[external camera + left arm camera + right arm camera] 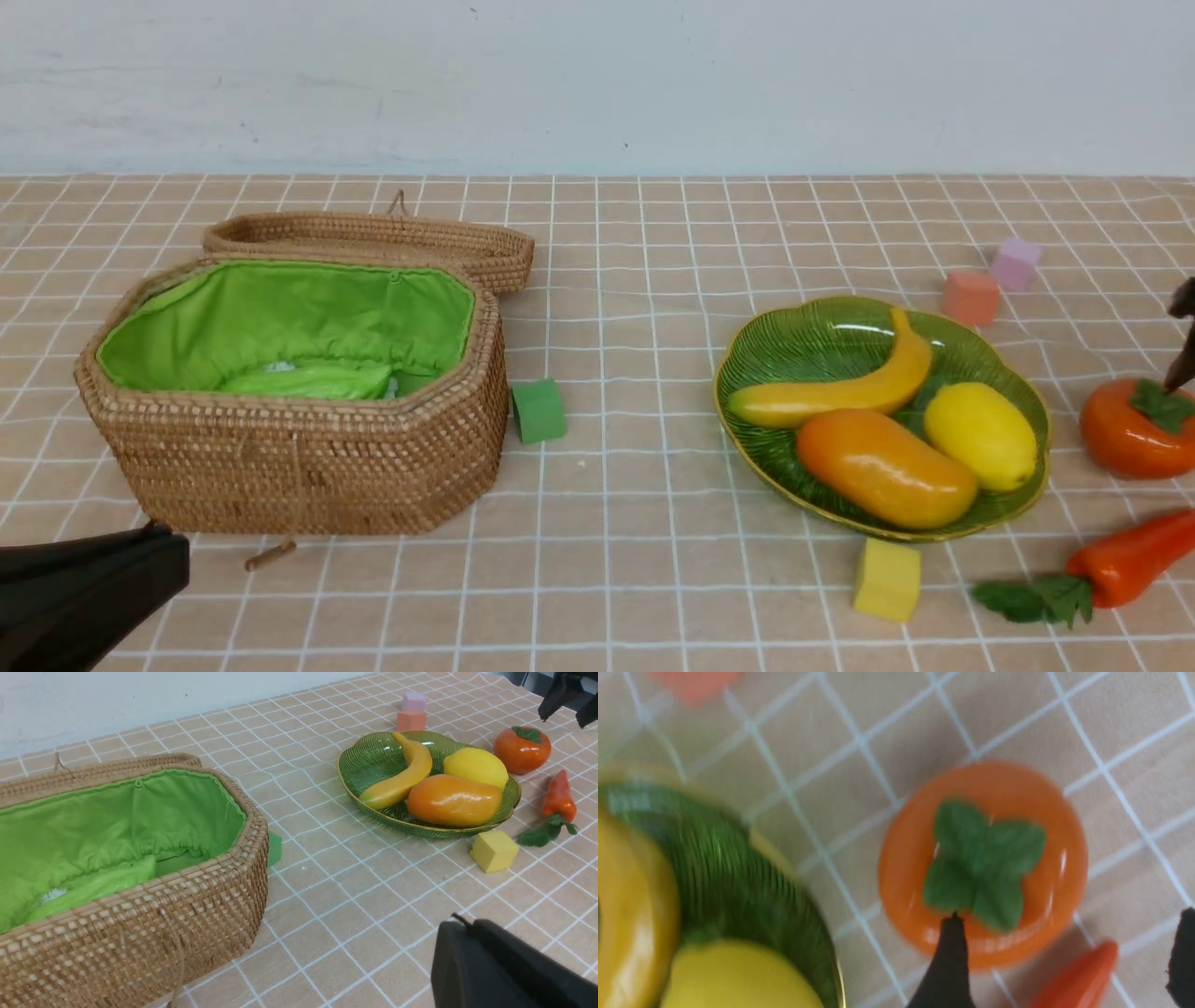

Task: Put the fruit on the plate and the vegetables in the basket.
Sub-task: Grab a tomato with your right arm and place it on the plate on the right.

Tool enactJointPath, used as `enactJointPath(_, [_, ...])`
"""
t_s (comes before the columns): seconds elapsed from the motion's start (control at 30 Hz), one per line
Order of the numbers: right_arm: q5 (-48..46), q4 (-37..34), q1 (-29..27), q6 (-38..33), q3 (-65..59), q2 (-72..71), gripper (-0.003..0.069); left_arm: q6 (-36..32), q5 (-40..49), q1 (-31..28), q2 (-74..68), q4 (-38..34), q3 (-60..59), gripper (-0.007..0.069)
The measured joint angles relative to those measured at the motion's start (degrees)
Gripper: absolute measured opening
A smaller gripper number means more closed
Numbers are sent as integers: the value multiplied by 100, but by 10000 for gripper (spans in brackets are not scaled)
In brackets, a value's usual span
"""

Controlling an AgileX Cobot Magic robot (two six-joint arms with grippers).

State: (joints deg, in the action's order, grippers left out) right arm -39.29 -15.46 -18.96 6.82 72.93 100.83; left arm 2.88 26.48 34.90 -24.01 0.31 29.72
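Persimmon [1125, 439] standing beside the plate [784, 341] under a spread right gripper [1069, 914]

Three fruits are lying on the plate. The banana [840, 392] is curving across its far side, the mango [882, 467] is resting along the near side, and the lemon [980, 434] is sitting to the right of both. The persimmon is standing on the table [635, 523] just right of the plate, leaf cap up. The right gripper is hanging above it, jaws spread wide and grasping nothing. The right wrist picture is blurred.

The pepper [1134, 553] is lying on the table nearer the robot than the persimmon, its leaves pointing left. The basket [308, 476] is standing on the left with its lid [373, 238] lying back behind it. Something pale green is showing at the bottom of the lining, too unclear to name.

The left gripper [84, 588] is showing only as a dark shape near the basket's front corner. It is clenched. A green cube [539, 411] is sitting just right of the basket, and a yellow cube [885, 579] just in front of the plate.
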Motion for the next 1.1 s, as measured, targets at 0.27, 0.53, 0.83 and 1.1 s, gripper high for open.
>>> enactJointPath(0.27, [-41,-2018,-653,-1723,0,773,607,-33,-38,0,0,5,0,-6])
enactJointPath(0.53, [75,-2869,-689,-2473,0,1045,605,-43,-49,0,0,23,0,-6])
enactJointPath(0.83, [74,-3592,-689,-3277,0,1132,470,-46,-49,0,0,23,0,-5])
enactJointPath(1.1, [-41,-3680,-694,-3727,49,1109,446,-66,-49,0,0,23,0,-5])
